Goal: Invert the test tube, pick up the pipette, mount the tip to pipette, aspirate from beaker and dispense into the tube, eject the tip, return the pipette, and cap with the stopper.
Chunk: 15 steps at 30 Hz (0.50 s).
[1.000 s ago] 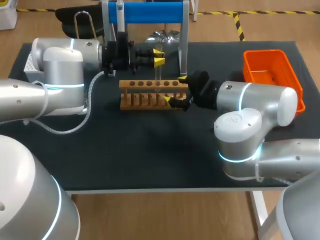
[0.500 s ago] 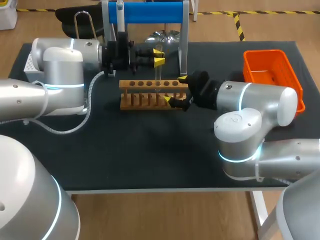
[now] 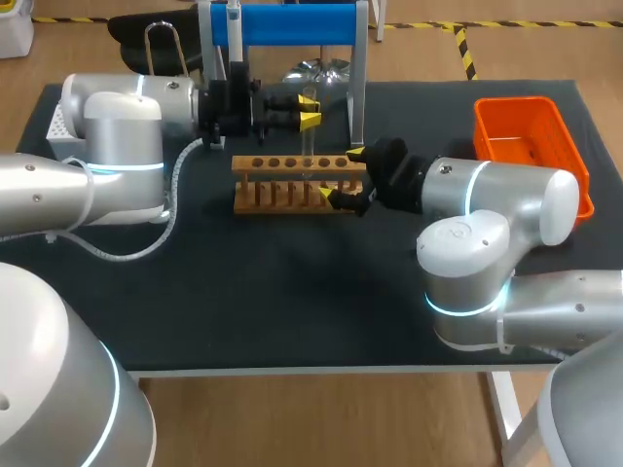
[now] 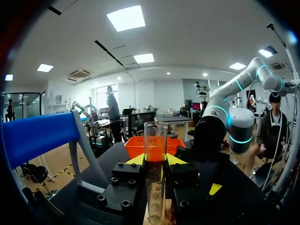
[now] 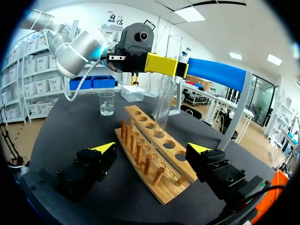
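Beaker [image 5: 106, 104] appears only in right wrist view.

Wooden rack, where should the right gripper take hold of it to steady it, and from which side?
Take the rack by its short end nearest the right gripper, coming in along its length, a finger on each long side. It's narrow enough that the open fingers straddle that end, clear of the test tube the left gripper holds upright further along.
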### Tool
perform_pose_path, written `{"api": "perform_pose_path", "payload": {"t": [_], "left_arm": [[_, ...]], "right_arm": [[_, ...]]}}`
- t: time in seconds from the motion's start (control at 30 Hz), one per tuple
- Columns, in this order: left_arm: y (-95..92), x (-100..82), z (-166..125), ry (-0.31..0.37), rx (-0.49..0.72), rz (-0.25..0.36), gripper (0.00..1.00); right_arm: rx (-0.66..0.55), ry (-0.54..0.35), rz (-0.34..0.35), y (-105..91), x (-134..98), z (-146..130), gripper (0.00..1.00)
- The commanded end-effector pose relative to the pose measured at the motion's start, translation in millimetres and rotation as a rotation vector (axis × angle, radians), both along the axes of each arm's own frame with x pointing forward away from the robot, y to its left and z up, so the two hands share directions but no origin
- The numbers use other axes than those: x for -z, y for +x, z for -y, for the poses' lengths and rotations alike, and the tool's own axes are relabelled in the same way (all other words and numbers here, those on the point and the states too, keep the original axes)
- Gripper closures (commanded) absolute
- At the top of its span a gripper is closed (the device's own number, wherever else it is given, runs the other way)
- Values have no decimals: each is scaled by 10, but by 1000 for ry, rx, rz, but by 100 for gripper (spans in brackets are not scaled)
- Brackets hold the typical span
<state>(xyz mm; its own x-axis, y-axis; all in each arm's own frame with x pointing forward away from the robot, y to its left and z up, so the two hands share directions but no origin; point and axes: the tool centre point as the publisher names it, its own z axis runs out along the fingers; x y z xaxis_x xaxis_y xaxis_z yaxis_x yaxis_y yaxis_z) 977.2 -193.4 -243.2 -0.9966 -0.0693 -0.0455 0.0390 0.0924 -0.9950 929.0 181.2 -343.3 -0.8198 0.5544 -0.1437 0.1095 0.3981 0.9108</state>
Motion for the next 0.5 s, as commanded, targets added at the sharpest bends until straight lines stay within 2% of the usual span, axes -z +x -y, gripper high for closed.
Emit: {"api": "perform_pose_path", "payload": {"t": [0.03, 0.5], "left_arm": [[7, 18, -1, -2, 2, 2, 100], [8, 85, -17, -4, -4, 12, 100]], "right_arm": [[-2, -3, -4, 0, -12, 7, 0], [-2, -3, -4, 0, -12, 7, 0]]}}
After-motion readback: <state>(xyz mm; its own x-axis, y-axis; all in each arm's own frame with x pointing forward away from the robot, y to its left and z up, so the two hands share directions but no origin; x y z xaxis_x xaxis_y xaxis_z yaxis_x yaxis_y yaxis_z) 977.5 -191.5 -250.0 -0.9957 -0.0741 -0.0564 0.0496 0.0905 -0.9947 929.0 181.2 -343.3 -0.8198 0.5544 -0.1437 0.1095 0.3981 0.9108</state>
